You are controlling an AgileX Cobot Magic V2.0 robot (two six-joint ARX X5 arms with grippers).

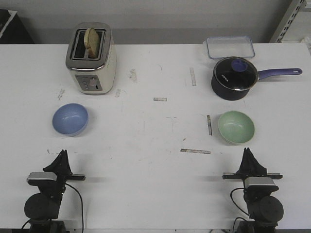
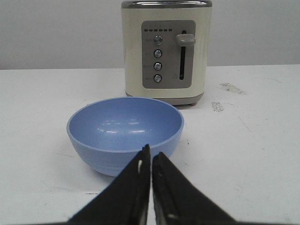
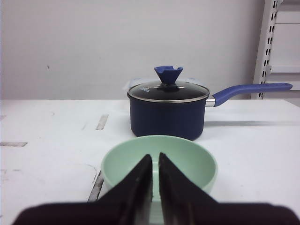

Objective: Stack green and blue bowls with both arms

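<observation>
White tabletop (image 1: 155,194) is lying scuffed before me. I am seeing my left gripper (image 1: 63,154) pressed together near the blue bowl (image 1: 70,119), my right gripper (image 1: 248,152) likewise near the green bowl (image 1: 236,126); driving in unopened is risking shoving either bowl away.

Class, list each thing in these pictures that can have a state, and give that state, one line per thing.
Blue bowl: upright, empty, unstacked.
Green bowl: upright, empty, unstacked.
Toaster: bread standing up out of one slot, lever up.
Saucepan: lid on.
Clear container: lid on, as far as can be seen.
Left gripper: shut, holding nothing.
Right gripper: shut, holding nothing.
</observation>
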